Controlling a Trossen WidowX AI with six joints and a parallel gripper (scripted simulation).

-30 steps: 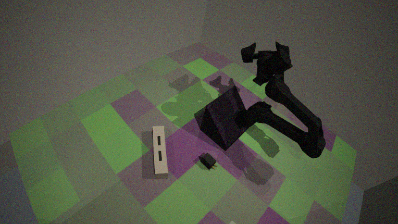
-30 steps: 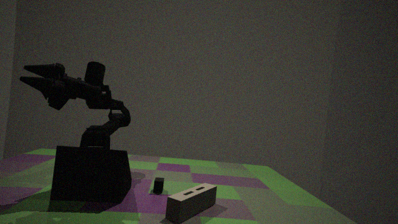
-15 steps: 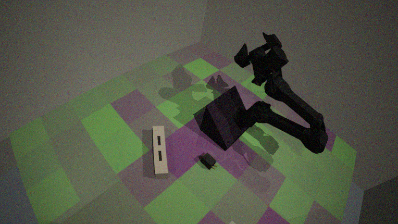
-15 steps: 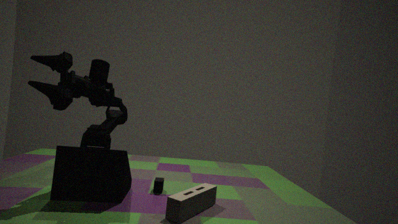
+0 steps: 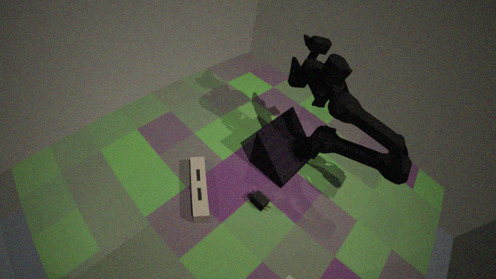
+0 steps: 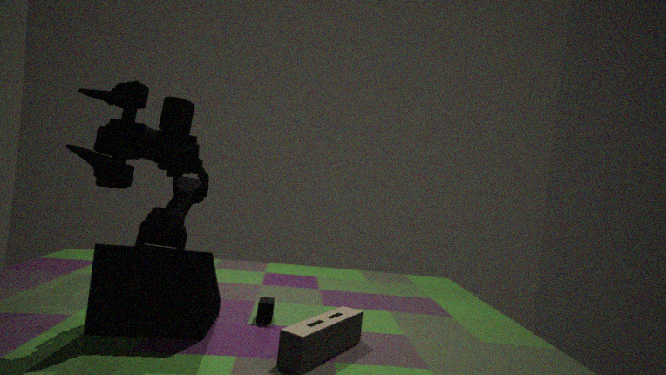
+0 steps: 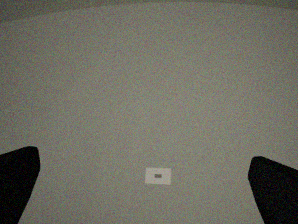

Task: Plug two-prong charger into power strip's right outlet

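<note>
My claw (image 5: pixel 301 55) (image 6: pixel 71 118) (image 7: pixel 145 165): one, spread wide, gripping nothing. Charger (image 5: pixel 258 200) (image 6: pixel 265 311): one. Power strip (image 5: pixel 198 207) (image 6: pixel 321 337): one, two outlets.

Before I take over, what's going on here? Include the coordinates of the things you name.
Nothing is being handled. The arm's pincer (image 5: pixel 298 55) (image 6: pixel 71 118) (image 7: pixel 145 165) is open, raised well above the table (image 5: pixel 138 173) (image 6: pixel 391 356) and pointing away from the charger. The black charger (image 5: pixel 258 200) (image 6: pixel 265 310) lies on the table, prongs exposed, beside the white power strip (image 5: pixel 201 206) (image 6: pixel 321 342), without touching it. Neither outlet has a plug in it, so the job remains to be done.
</note>
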